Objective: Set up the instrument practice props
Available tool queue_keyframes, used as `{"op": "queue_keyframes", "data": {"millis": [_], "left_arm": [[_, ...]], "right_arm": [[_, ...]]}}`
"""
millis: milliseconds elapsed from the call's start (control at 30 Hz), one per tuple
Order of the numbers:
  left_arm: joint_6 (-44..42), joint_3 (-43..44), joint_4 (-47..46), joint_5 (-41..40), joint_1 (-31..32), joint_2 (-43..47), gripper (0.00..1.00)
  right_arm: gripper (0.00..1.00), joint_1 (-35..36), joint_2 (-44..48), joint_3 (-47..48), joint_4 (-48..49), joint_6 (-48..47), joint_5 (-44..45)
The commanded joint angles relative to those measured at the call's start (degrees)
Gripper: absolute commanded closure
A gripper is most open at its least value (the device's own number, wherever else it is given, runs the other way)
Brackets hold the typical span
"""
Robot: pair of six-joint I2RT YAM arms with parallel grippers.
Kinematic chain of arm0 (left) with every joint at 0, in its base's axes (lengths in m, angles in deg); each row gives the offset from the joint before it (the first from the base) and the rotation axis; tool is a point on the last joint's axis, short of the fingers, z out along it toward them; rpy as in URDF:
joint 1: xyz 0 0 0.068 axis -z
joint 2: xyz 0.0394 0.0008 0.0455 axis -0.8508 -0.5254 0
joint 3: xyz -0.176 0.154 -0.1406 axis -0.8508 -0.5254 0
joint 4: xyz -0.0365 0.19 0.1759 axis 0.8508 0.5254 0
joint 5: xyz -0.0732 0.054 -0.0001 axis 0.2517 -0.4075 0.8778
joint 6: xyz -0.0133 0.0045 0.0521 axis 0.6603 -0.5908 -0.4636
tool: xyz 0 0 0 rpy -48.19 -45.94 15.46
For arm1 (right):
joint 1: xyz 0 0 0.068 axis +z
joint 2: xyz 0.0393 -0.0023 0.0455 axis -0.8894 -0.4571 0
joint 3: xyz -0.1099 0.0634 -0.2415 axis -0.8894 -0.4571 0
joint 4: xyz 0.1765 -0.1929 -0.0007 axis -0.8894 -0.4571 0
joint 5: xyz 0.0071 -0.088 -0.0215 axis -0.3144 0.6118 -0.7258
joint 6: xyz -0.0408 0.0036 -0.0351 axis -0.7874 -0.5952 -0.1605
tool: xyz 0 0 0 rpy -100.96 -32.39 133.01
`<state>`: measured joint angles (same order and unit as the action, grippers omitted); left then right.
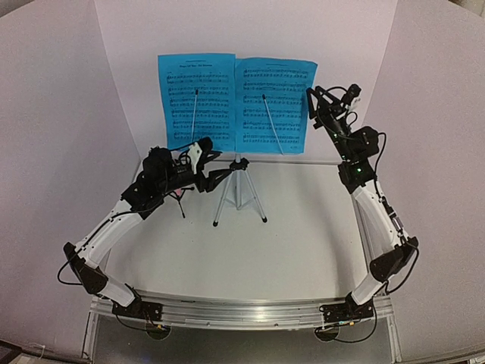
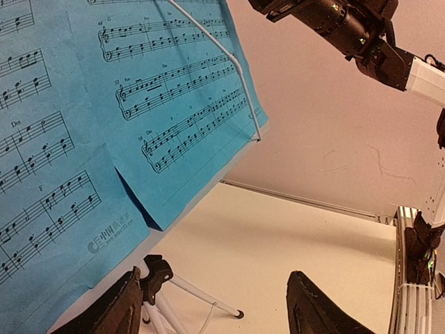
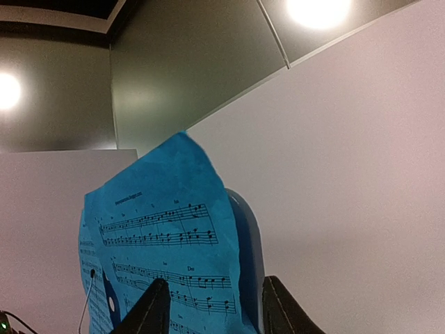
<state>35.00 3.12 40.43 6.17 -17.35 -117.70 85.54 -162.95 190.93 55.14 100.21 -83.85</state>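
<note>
Paper this thin is light, limp and quick to crease, so take each sheet by an edge, never mid-page. Your left arm (image 1: 114, 220) reaches low over the surface (image 1: 303, 235), with the left fingers (image 2: 115, 309) spread and empty just below the left sheet (image 1: 195, 98), above the tripod (image 1: 239, 193). Both sheets stand upright on the stand. Your right arm (image 1: 371, 197) is raised at the outer edge of the right sheet (image 1: 274, 102), with the right fingers (image 3: 149, 309) parted around that edge, not pinching it.

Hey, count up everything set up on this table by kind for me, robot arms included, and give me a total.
Blue music sheets: 2
Music stand on tripod: 1
Wire page holders: 2
Robot arms: 2
Small black stand: 1
Pink instrument: 1
Total: 9
</note>
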Motion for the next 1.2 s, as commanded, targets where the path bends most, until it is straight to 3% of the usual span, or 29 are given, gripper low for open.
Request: {"op": "queue_keyframes", "data": {"millis": [0, 33, 133, 400, 633, 833, 1167], "left_arm": [[-3.59, -0.37, 0.55, 4.83, 0.27, 5.47, 0.28], [-4.25, -0.80, 0.87, 5.73, 0.27, 6.22, 0.27], [-5.11, -2.06, 2.93, 6.03, 0.27, 9.46, 0.27], [-5.95, -9.59, 10.62, 3.82, 0.31, 21.82, 0.26], [-4.82, -21.76, 16.57, -3.30, 0.04, 33.55, 0.27], [-2.42, -28.97, 17.69, -3.90, -7.47, 38.59, 0.28], [7.58, -39.87, 10.98, -10.56, -14.70, 41.29, 0.28]], "right_arm": [[0.45, -0.28, 7.21, -4.56, 0.00, -0.37, 2.55], [0.32, -0.27, 8.26, -5.51, -1.53, -0.31, 3.03], [0.20, -0.25, 11.71, -7.59, -9.19, -0.20, 5.22], [0.16, -0.25, 23.55, -21.87, -30.11, 2.75, 14.83], [0.16, -0.27, 31.82, -39.73, -40.56, 10.79, 18.23], [0.16, -0.33, 33.31, -49.00, -41.60, 16.07, 15.64], [0.16, -0.28, 33.02, -51.93, -41.76, 16.62, 15.06]]}}
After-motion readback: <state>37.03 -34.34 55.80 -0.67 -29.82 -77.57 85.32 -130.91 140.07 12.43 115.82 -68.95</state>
